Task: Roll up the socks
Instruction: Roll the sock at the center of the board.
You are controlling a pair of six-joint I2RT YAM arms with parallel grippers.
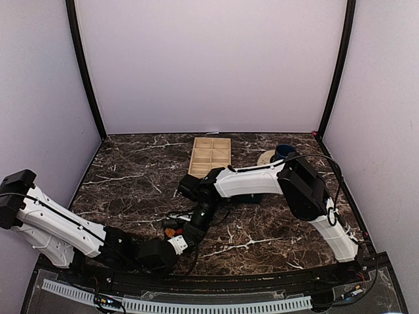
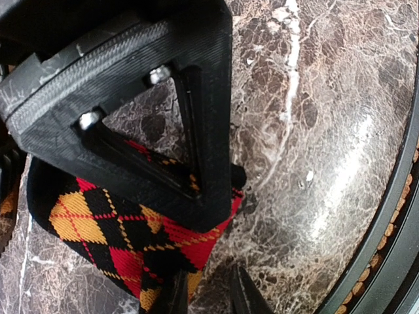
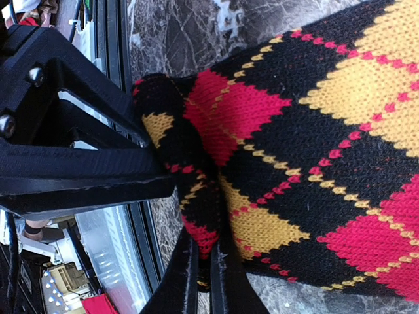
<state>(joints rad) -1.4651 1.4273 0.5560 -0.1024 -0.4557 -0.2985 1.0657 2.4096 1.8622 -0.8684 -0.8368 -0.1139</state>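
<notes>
Dark veined marble table [image 1: 131, 176], pale lilac walls [image 1: 209, 65], argyle sock [image 3: 314, 163]

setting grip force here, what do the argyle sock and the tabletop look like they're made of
The argyle sock looks like knitted yarn, maybe cotton or wool blend, matte: single stitch loops show in the red and yellow diamonds. The tabletop looks like polished dark marble or a marble-print laminate: white veins, bright glare streak.
</notes>
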